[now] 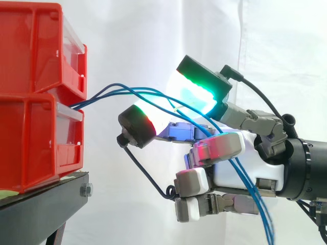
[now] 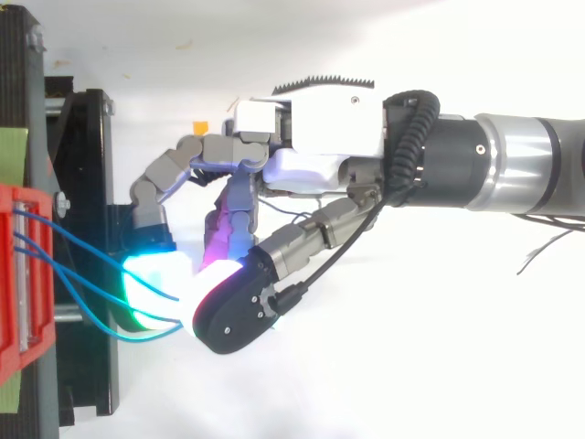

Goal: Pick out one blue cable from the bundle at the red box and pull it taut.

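Several thin blue cables come out between the two stacked red bins at the left and run in a loose arc towards my hand. The thumb with a green-glowing pad sits above them and a finger pad below. In the top view the cables leave the red box and end between these two pads, which stand close together and pinch them. I cannot tell how many cables are caught. Past the palm the cables hang down to the lower right.
The bins rest on a black stand with a bolt at its edge. A white curtain is behind. Seen from above, the stand's black frame lies between the red box and my hand.
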